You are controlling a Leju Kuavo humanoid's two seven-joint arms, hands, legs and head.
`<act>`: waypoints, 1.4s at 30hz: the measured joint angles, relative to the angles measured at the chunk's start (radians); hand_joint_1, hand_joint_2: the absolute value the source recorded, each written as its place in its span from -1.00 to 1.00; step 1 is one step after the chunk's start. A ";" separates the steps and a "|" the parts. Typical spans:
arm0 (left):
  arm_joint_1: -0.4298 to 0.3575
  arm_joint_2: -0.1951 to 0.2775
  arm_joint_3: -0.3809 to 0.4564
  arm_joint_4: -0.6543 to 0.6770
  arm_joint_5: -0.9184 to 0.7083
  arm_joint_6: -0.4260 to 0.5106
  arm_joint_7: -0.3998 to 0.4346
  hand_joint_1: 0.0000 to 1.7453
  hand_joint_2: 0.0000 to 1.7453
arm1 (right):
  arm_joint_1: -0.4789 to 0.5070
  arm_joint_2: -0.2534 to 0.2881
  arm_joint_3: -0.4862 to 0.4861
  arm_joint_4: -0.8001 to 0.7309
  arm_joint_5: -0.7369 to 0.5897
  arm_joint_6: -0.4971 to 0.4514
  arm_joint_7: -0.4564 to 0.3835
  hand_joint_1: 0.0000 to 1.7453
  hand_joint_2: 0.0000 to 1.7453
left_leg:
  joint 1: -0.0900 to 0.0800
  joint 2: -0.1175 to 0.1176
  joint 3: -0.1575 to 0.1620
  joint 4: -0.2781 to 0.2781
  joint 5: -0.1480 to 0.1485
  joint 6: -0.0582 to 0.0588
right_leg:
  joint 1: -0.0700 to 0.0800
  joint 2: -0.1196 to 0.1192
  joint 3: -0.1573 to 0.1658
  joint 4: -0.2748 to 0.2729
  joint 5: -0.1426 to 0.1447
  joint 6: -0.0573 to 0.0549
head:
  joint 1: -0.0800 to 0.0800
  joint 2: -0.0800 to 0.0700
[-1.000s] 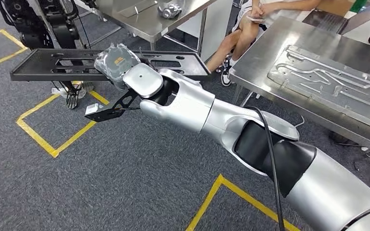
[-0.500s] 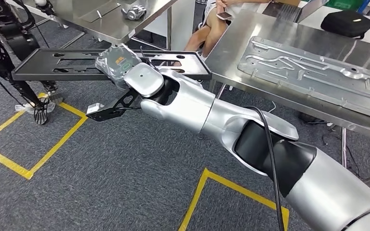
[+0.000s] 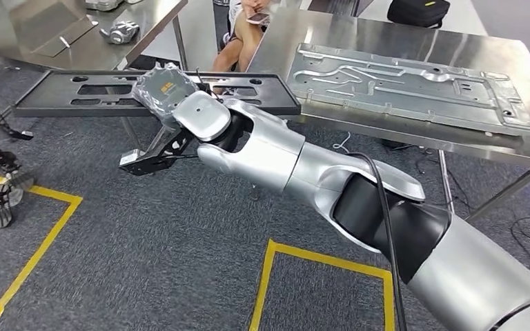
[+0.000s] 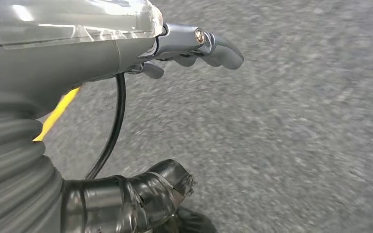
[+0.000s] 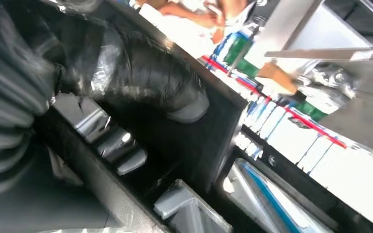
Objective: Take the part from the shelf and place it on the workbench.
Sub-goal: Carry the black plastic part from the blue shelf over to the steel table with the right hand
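Right hand (image 3: pixel 168 93), wrapped in clear plastic, is clamped on the part (image 3: pixel 69 92), a long flat black panel with slotted cut-outs. In the right wrist view the thumb (image 5: pixel 175 92) lies across one face of the panel and the silver fingers (image 5: pixel 109 143) curl under its edge, so the grip is firm and closed.

The part is carried level, clear of the floor. Its long axis runs crosswise to the outstretched right arm: the longer stretch reaches out to the left of the hand, the shorter end points right of it, toward the workbench (image 3: pixel 400 131). That short end overlaps the workbench's near corner in the head view; whether it touches cannot be told.

On the workbench, beyond and to the right of the hand, lies a flat silver plate (image 3: pixel 414 79) with pressed ridges.

A thin black bracket (image 3: pixel 155 155) hangs just below the hand.

Left hand (image 4: pixel 194 46) hangs over grey carpet, fingers loosely curled, nothing in them.

A seated person (image 3: pixel 245 27) is beyond the hand.
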 joint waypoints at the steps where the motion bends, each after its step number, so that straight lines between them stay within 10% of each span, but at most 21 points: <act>1: -0.001 0.000 0.000 0.000 -0.001 0.000 0.000 -1.00 1.00 | -0.001 0.001 0.000 0.001 0.000 0.000 0.000 1.00 1.00 | -0.002 0.001 0.002 -0.004 -0.004 0.007 | -0.001 0.013 -0.006 0.002 0.001 0.006 | 0.000 0.000; 3: -0.004 -0.001 0.001 0.000 -0.002 -0.001 0.000 -1.00 1.00 | -0.002 0.000 0.000 0.003 0.001 0.000 0.000 1.00 1.00 | -0.001 0.025 0.005 -0.009 -0.002 0.021 | -0.002 0.015 -0.012 0.004 0.001 0.017 | 0.000 0.000; 7: 0.000 -0.001 0.003 -0.001 -0.010 -0.001 0.000 -1.00 1.00 | -0.008 -0.003 0.000 0.005 0.003 0.001 0.001 1.00 1.00 | -0.003 0.077 0.015 -0.018 -0.004 0.044 | 0.000 -0.105 -0.102 0.174 -0.080 0.035 | 0.001 0.000; 9: 0.001 0.000 0.005 -0.001 -0.014 -0.001 0.001 -1.00 1.00 | -0.005 -0.003 0.000 0.006 0.003 0.002 0.001 1.00 1.00 | -0.006 0.103 0.019 -0.018 -0.009 0.046 | -0.004 -0.119 -0.152 0.258 -0.096 0.038 | 0.000 0.000; 15: 0.000 -0.006 0.007 -0.001 -0.020 -0.002 0.000 -1.00 1.00 | -0.016 -0.002 0.000 0.007 0.003 0.004 0.001 1.00 1.00 | -0.016 0.173 0.053 -0.027 -0.033 0.036 | 0.030 -0.205 -0.025 -0.005 0.033 -0.011 | 0.001 0.000; 18: -0.004 -0.007 0.007 -0.001 -0.027 -0.002 0.001 -1.00 1.00 | -0.018 -0.004 0.000 0.008 0.003 0.004 0.000 1.00 1.00 | -0.019 0.204 0.070 -0.036 -0.042 0.024 | 0.031 -0.178 -0.013 -0.029 0.032 -0.020 | 0.001 0.000; 22: -0.005 -0.003 0.008 -0.002 -0.037 -0.002 0.004 -1.00 1.00 | -0.018 0.001 0.000 0.010 0.004 0.003 -0.002 1.00 1.00 | -0.013 0.106 0.002 0.121 -0.122 0.014 | 0.013 -0.128 0.014 -0.057 0.039 -0.032 | 0.001 0.000; 25: -0.001 0.000 0.013 -0.002 -0.043 -0.002 0.005 -1.00 1.00 | -0.008 0.006 0.000 0.010 0.004 0.004 -0.006 1.00 1.00 | -0.009 0.086 -0.082 0.237 -0.129 0.001 | 0.009 -0.081 0.018 -0.052 0.033 -0.032 | 0.000 0.000; 29: 0.001 0.004 0.023 -0.002 -0.049 -0.002 0.006 -1.00 1.00 | -0.006 0.008 0.000 0.012 0.004 0.004 -0.006 1.00 1.00 | 0.004 0.037 -0.021 0.033 0.003 -0.008 | 0.000 -0.024 0.009 -0.015 0.010 -0.009 | 0.001 0.000; 32: -0.002 0.004 0.024 -0.002 -0.050 -0.003 0.006 -1.00 1.00 | -0.005 0.007 0.000 0.014 0.004 0.004 -0.007 1.00 1.00 | 0.004 0.023 0.001 -0.011 0.001 0.007 | -0.004 0.011 -0.007 -0.003 0.007 0.012 | 0.001 0.000; 35: -0.005 0.003 0.025 -0.002 -0.051 -0.003 0.006 -1.00 1.00 | -0.006 0.001 0.000 0.016 0.004 0.004 -0.007 1.00 1.00 | 0.006 0.057 0.010 -0.022 0.006 0.027 | -0.002 -0.038 -0.024 0.028 -0.012 0.028 | 0.001 0.000; 39: -0.002 0.004 0.025 -0.002 -0.051 -0.003 0.006 -1.00 1.00 | -0.005 -0.001 0.000 0.017 0.004 0.004 -0.007 1.00 1.00 | 0.005 0.106 0.016 -0.026 0.000 0.039 | -0.010 -0.119 -0.141 0.245 -0.101 0.044 | 0.001 0.000; 42: -0.003 0.004 0.025 -0.002 -0.053 -0.004 0.006 -1.00 1.00 | -0.002 -0.001 0.000 0.018 0.004 0.005 -0.007 1.00 1.00 | 0.005 0.140 0.027 -0.026 -0.010 0.035 | -0.014 -0.133 -0.119 0.186 -0.035 0.043 | 0.001 0.000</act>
